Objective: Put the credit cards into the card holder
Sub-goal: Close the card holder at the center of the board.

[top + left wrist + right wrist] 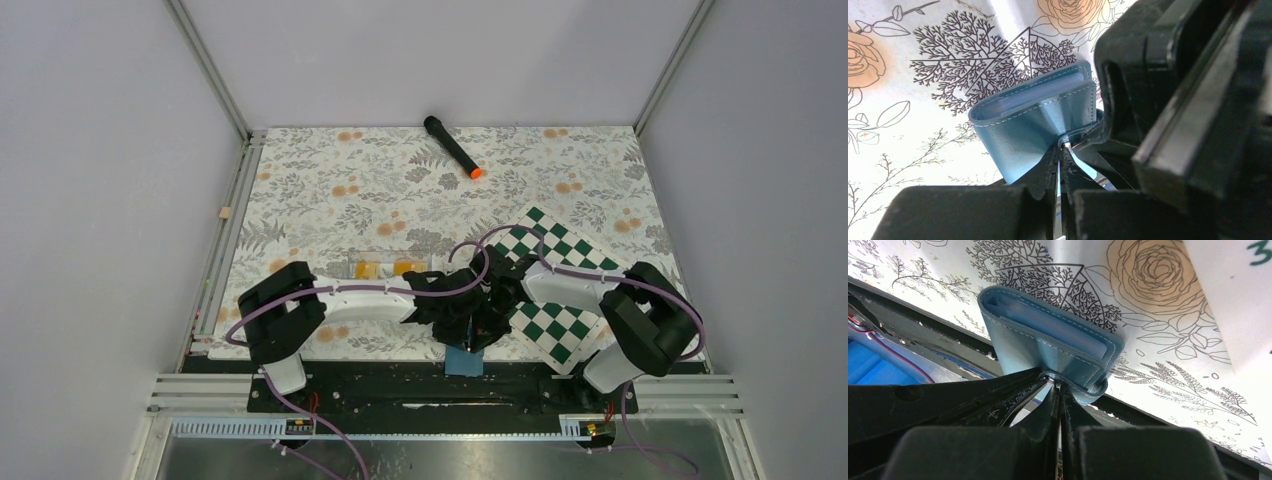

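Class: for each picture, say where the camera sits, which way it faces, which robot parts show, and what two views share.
Top external: above and behind, looking down at the floral-print table; both arms show.
Left wrist: behind the left hand, facing along it; it is shut on the blue soft folding card holder.
Right wrist: likewise behind the right hand, shut on it.
Shared: both wrist views show the holder.

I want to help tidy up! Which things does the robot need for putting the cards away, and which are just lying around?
Needed:
- the blue card holder, pinched by the left gripper and the right gripper
- two orange-yellow credit cards

Just lying about:
- the chessboard
- the black microphone with an orange tip
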Available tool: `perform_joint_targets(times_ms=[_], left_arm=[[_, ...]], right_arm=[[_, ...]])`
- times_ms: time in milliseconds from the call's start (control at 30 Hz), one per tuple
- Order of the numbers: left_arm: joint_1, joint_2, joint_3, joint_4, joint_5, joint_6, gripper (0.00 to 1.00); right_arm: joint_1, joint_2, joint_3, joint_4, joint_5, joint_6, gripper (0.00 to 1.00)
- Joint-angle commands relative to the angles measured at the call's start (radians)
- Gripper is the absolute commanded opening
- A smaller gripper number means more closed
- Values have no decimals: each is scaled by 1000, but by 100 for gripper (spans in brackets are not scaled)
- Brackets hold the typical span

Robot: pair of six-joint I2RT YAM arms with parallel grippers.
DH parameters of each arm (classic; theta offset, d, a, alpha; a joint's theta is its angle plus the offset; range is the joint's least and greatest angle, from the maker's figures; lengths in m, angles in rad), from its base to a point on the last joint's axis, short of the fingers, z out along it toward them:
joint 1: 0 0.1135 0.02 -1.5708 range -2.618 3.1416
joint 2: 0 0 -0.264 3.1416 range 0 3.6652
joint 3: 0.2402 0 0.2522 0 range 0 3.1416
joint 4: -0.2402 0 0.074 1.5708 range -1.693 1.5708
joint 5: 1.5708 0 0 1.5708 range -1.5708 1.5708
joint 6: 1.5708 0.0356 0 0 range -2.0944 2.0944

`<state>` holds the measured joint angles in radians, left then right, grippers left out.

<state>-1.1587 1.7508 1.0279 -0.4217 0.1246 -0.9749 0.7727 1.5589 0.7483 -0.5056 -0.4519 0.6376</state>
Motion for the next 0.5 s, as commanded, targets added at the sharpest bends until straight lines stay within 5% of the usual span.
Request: perform_joint_targets(times_ms=[0, 467], left_arm=[[-60, 163, -51, -89, -169, 89, 0], [-86, 120, -73, -56, -177, 84, 0]], right_arm=[[67, 65, -78, 36, 197, -26, 0], [102, 71, -79, 28, 236, -9, 0]])
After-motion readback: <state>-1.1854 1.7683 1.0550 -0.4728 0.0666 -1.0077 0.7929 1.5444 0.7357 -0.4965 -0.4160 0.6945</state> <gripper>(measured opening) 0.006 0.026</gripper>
